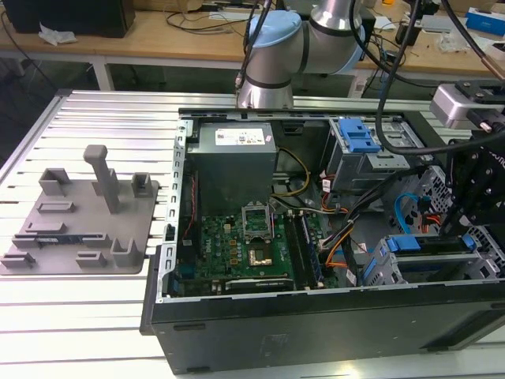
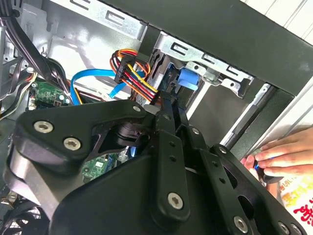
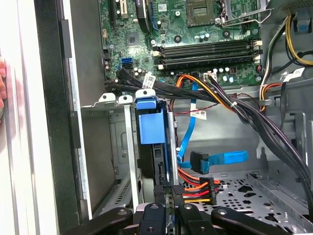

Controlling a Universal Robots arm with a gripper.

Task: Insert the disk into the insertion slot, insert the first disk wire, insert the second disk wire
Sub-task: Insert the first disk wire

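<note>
Off to the exterior view's left of the insertion slot [image 1: 390,272], a green motherboard [image 1: 237,237] lies on the case floor. Inside the slot stands the disk [image 3: 149,127] on edge, with its bright blue frame uppermost and a dark edge showing beneath. Over the slot's right side hangs the gripper [image 2: 168,104], fingers drawn close together at the disk's edge. Whether they pinch it I cannot tell.

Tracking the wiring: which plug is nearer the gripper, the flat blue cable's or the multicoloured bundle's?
The multicoloured bundle's black plug, red, orange and yellow wires, right beside the gripper; the flat blue cable's plug hangs farther off.
</note>
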